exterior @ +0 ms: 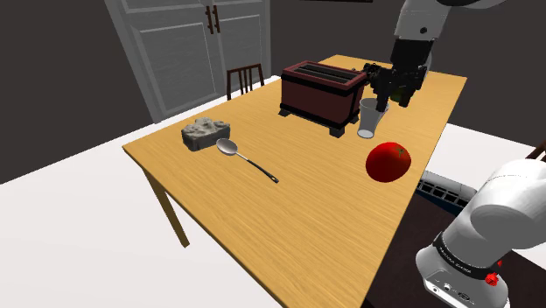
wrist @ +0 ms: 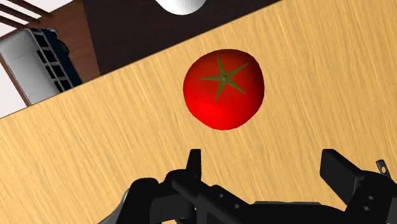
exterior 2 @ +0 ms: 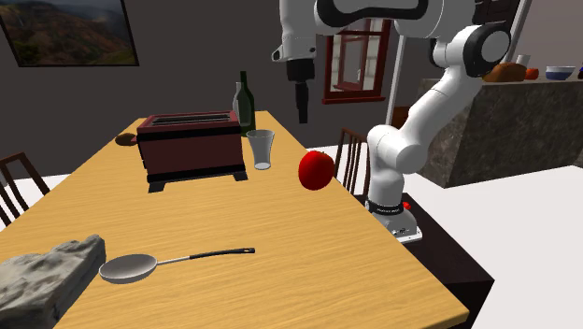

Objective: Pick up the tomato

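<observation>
A red tomato with a green star-shaped stem lies on the wooden table, close to the edge nearest the robot's stand. In the wrist view the tomato sits ahead of the gripper, beyond the fingertips and not between them. The two black fingers stand wide apart with nothing in them. The gripper hangs well above the tabletop, pointing down, higher than the tomato and over the glass in the shoulder view.
A dark red toaster and a clear glass stand near the tomato. A metal spoon and a grey rock-like lump lie farther off. A green bottle stands behind the toaster. Chairs flank the table.
</observation>
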`<state>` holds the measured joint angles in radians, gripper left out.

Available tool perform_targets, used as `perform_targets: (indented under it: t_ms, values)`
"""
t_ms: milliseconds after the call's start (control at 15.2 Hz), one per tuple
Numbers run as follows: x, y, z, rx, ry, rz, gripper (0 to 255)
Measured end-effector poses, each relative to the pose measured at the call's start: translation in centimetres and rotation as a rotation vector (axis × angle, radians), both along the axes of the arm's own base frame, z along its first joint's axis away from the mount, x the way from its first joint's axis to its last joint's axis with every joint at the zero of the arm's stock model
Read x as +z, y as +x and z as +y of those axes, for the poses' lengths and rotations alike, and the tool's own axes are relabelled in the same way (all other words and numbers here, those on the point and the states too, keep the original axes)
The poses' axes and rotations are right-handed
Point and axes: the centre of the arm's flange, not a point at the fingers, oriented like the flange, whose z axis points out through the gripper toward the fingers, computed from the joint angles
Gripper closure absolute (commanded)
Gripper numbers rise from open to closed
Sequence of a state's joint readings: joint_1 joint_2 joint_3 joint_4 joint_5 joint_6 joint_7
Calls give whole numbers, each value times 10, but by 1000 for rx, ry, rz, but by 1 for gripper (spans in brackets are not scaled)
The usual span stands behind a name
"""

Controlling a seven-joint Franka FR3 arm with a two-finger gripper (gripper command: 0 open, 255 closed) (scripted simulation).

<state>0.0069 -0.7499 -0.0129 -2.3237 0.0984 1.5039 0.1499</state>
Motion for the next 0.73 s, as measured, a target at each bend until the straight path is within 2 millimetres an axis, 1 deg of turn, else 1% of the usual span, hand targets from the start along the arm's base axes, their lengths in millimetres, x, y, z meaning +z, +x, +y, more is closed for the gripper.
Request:
perform_targets:
  t_ms: [66,132,264,330,462,528,594,726]
  values:
    - [0,0,0,0,0,0,0]
    - [-2,-10,2,44,-3,-29,0]
    - [-12,-42,4,213,-11,-137,0]
    - [-22,-61,6,314,-15,-201,0]
    - [-40,-96,-3,519,-25,-332,0]
    - [-47,-105,-5,578,-29,-369,0]
    - [-53,-110,-6,609,-32,-388,0]
    - [-64,-112,-7,633,-33,-402,0]
